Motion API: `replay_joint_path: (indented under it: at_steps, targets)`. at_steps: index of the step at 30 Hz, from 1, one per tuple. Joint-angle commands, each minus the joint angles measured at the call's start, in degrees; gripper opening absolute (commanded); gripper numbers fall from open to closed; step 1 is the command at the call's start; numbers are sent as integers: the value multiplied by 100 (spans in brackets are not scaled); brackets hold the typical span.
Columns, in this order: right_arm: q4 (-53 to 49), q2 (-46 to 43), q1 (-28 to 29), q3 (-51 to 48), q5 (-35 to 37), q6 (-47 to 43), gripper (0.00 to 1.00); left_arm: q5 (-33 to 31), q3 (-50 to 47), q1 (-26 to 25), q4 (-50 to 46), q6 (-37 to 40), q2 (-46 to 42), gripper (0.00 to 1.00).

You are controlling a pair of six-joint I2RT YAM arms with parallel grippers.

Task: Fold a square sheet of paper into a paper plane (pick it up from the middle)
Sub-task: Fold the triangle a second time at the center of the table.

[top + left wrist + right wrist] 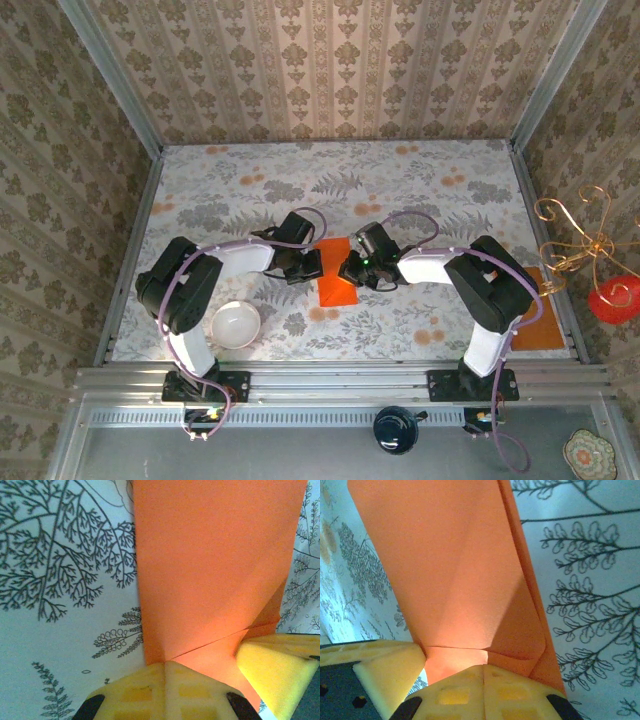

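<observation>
Top external: sheet [337, 285] pinched at both side edges, table [420, 190] open beyond.

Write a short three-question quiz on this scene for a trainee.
1. True or false: the white bowl lies nearer the left hand than the right hand.
2. The two hands are: A both open; B both shut; C one open, one shut.
3. Fill in: the orange paper where the hands meet shows creases and overlapping layers, so it is already ____.
Key: 1 true; 2 B; 3 folded.
</observation>
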Motion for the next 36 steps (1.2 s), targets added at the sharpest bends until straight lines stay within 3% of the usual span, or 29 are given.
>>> replay_joint_path:
  at_steps: [1,8,15,36]
  targets:
    - [-573,215,-29,-126,593,378,9,-131,149,-74,-191,144,-276,0]
    - [-495,207,-21,-312,678,697,8,-211,-310,-480,3,-230,-887,4]
    - [-523,242,-28,-325,681,752,8,16,-552,-800,262,-507,-757,4]
    - [-695,326,-38,-308,734,752,7,-130,-390,-772,-468,-202,-411,3]
